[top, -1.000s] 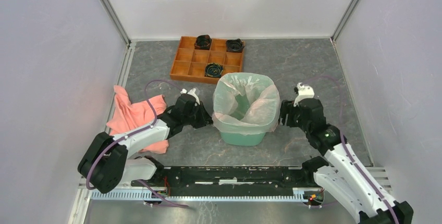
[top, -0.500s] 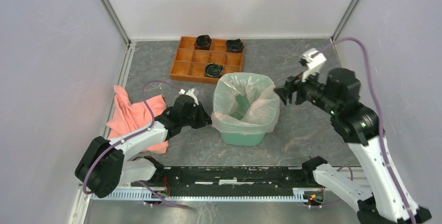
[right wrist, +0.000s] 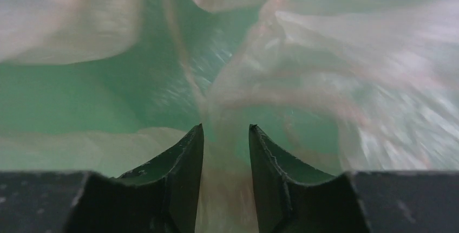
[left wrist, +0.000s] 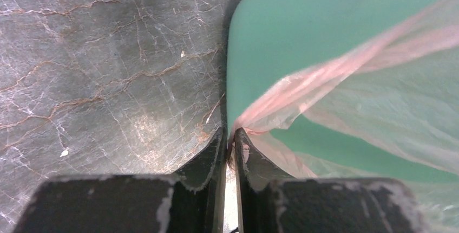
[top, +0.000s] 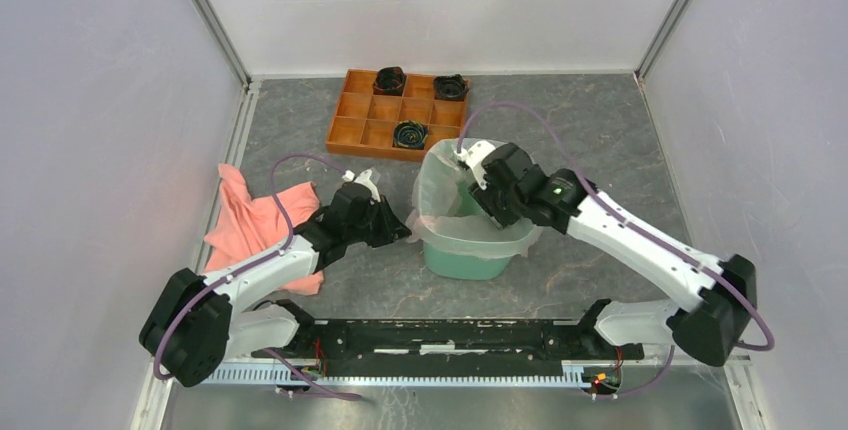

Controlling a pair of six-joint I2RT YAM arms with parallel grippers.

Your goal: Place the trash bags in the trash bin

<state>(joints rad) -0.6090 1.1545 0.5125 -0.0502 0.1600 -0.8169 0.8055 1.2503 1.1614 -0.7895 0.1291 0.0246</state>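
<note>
The mint-green trash bin [top: 465,265] stands mid-table, lined with a translucent pale-pink trash bag [top: 438,178] whose edge drapes over the rim. My left gripper [top: 400,233] sits at the bin's left rim. In the left wrist view it [left wrist: 231,133] is shut on a gathered corner of the bag [left wrist: 346,76], beside the bin's green wall [left wrist: 303,21]. My right gripper [top: 480,208] reaches down into the bin from the right. Its jaws [right wrist: 226,128] stand apart, open, with crinkled bag film [right wrist: 325,38] ahead and a strand running into the gap, against the bin's inner wall [right wrist: 81,97].
An orange compartment tray [top: 345,115] lies at the back, holding three dark rolls [top: 410,134]. A salmon-pink cloth [top: 255,225] is crumpled on the floor to the left, under my left arm. Grey walls enclose both sides and the back.
My right arm rose from the bin's right side, swung over the rim and dipped inside, its jaws narrowing. My left gripper stayed at the left rim, pinching the bag.
</note>
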